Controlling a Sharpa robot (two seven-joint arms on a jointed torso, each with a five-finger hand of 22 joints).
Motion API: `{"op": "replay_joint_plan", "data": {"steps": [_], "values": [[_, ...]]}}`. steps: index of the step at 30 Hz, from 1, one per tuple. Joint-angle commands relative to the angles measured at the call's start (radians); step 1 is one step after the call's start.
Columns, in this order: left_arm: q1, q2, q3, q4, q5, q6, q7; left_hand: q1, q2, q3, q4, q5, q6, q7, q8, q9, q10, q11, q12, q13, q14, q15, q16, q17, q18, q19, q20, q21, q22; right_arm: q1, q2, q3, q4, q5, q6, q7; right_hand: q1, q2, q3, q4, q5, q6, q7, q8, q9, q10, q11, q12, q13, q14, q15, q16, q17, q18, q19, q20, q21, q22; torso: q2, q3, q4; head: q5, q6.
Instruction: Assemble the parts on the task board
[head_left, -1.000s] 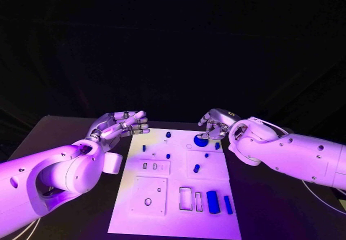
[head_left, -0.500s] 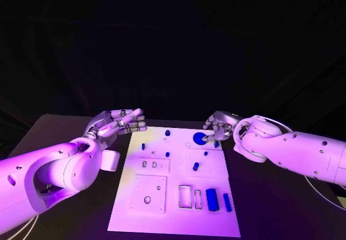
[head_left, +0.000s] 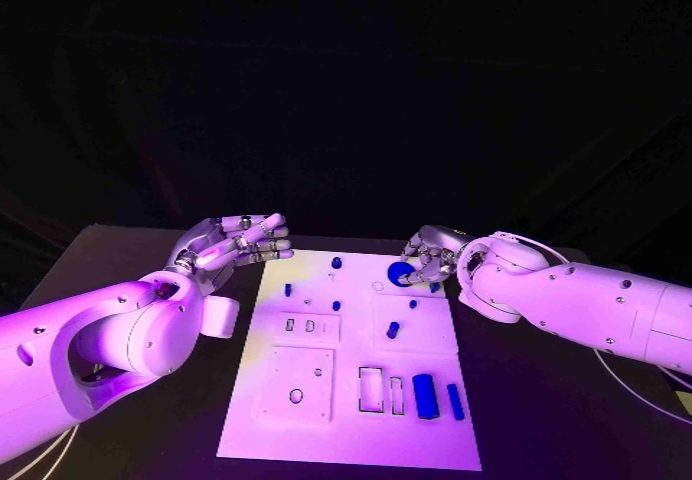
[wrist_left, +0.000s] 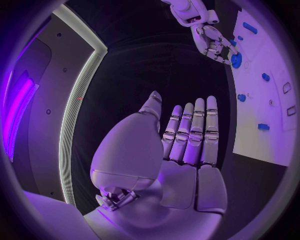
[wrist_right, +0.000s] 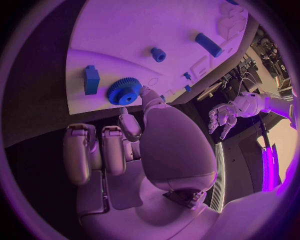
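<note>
Right robot hand (head_left: 430, 260): at the far right corner of the task board (head_left: 346, 440), fingertips on a blue gear (head_left: 401, 275); whether it grips the gear, I cannot tell.
Left robot hand (head_left: 238, 245): raised beside the board's far left edge, fingers straight and apart, nothing in it.
Task board: lies mid-bench (head_left: 87, 270).
Other parts: blue block (head_left: 424, 397) near the front right.

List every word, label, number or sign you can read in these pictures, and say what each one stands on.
None can be read.
The task board carries only blue parts and outlined slots, with no print on it.
The blue gear by the right hand is unmarked.
The left hand and both arms show only small dark dots.
</note>
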Motion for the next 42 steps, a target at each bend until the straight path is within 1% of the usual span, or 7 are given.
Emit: {"op": "replay_joint_plan", "data": {"steps": [1, 10, 23, 33, 36, 40, 42], "values": [[0.001, 0.001, 0.001, 0.001, 0.002, 0.02, 0.005, 0.001, 0.012, -0.004, -0.003, -0.003, 0.002, 0.004, -0.005, -0.002, 0.003, 0.007, -0.005, -0.001, -0.008, 0.001, -0.007, 0.001, 0.004, -0.007, -0.003, -0.006, -0.001, -0.002, 0.004, 0.0, -0.004, -0.003, 0.016, 0.005, 0.013, 0.001, 0.0, 0.005, 0.006, -0.003, -0.002, 0.005, 0.001, 0.008, 0.001, 0.007, 0.005, 0.077, 0.007, 0.005, 0.133, -0.012, 0.02, 0.007, 0.005, 0.148, 0.0, -0.0005, -0.0014, 0.002, -0.002], [0.001, 0.002, 0.001, -0.001, 0.002, 0.021, 0.004, 0.002, 0.013, -0.004, -0.005, -0.003, 0.002, 0.005, -0.006, -0.002, 0.003, 0.007, -0.006, -0.001, -0.008, 0.001, -0.009, 0.001, 0.004, -0.007, -0.002, -0.007, -0.002, -0.004, 0.013, 0.0, -0.026, -0.003, 0.022, 0.007, 0.02, 0.013, 0.007, 0.007, 0.021, 0.003, -0.003, 0.015, 0.005, 0.011, 0.0, 0.02, 0.018, 0.078, 0.006, 0.008, 0.138, -0.013, 0.023, 0.006, 0.007, 0.152, 0.0, 0.0005, 0.0003, 0.002, -0.003], [0.002, 0.004, 0.001, -0.002, 0.002, 0.022, 0.002, 0.002, 0.013, -0.004, -0.005, -0.003, 0.002, 0.005, -0.006, -0.002, 0.003, 0.007, -0.006, -0.001, -0.008, 0.001, -0.009, 0.001, 0.004, -0.007, -0.002, -0.007, -0.002, -0.007, 0.026, -0.001, -0.057, 0.004, 0.042, 0.01, 0.03, 0.023, 0.016, 0.003, 0.035, 0.006, -0.004, 0.022, 0.007, 0.016, -0.001, 0.033, 0.03, 0.079, 0.006, 0.011, 0.143, -0.013, 0.024, 0.006, 0.009, 0.155, 0.0, 0.0007, -0.0009, 0.006, -0.005], [0.002, 0.003, 0.001, -0.003, 0.002, 0.022, -0.001, 0.003, 0.014, -0.004, -0.005, -0.003, 0.002, 0.005, -0.007, -0.002, 0.002, 0.007, -0.007, -0.001, -0.007, 0.001, -0.01, 0.002, 0.004, -0.008, -0.002, -0.007, -0.002, -0.011, 0.029, -0.002, -0.055, 0.001, 0.06, 0.011, 0.034, 0.025, 0.019, -0.001, 0.035, 0.015, -0.005, 0.029, 0.009, 0.024, -0.002, 0.045, 0.043, 0.08, 0.005, 0.013, 0.148, -0.014, 0.026, 0.006, 0.011, 0.158, 0.0, 0.0004, -0.0011, 0.007, -0.009], [0.002, 0.003, 0.001, -0.002, 0.002, 0.022, -0.001, 0.003, 0.014, -0.004, -0.005, -0.003, 0.002, 0.005, -0.007, -0.002, 0.002, 0.007, -0.007, -0.001, -0.007, 0.001, -0.01, 0.002, 0.004, -0.008, -0.002, -0.007, -0.002, -0.012, 0.029, -0.003, -0.053, -0.009, 0.051, 0.01, 0.036, 0.028, 0.022, -0.003, 0.035, 0.027, -0.007, 0.035, 0.011, 0.03, -0.004, 0.055, 0.052, 0.08, 0.004, 0.014, 0.149, -0.015, 0.028, 0.005, 0.013, 0.162, 0.0, 0.0002, -0.001, 0.006, -0.009], [0.002, 0.002, 0.001, -0.002, 0.002, 0.022, -0.002, 0.003, 0.014, -0.004, -0.006, -0.003, 0.002, 0.005, -0.007, -0.002, 0.002, 0.007, -0.007, -0.001, -0.007, 0.001, -0.011, 0.002, 0.004, -0.008, -0.002, -0.007, -0.003, -0.013, 0.028, -0.003, -0.048, -0.042, 0.003, 0.006, 0.047, 0.043, 0.037, -0.011, 0.037, 0.063, -0.016, 0.052, 0.017, 0.051, -0.011, 0.082, 0.078, 0.081, -0.002, 0.019, 0.158, -0.018, 0.037, 0.001, 0.023, 0.175, 0.0, 0.0004, -0.0015, 0.006, -0.009], [0.002, 0.002, 0.001, -0.003, 0.002, 0.023, -0.002, 0.003, 0.014, -0.004, -0.006, -0.003, 0.002, 0.005, -0.007, -0.002, 0.002, 0.007, -0.007, -0.001, -0.007, 0.001, -0.011, 0.002, 0.004, -0.008, -0.002, -0.007, -0.003, -0.013, 0.028, -0.003, -0.046, -0.062, -0.028, 0.003, 0.06, 0.054, 0.054, -0.019, 0.014, 0.087, -0.024, 0.06, 0.021, 0.065, -0.019, 0.099, 0.095, 0.083, -0.008, 0.022, 0.164, -0.02, 0.045, -0.004, 0.03, 0.184, 0.0, 0.001, -0.0013, 0.006, -0.009]]}}
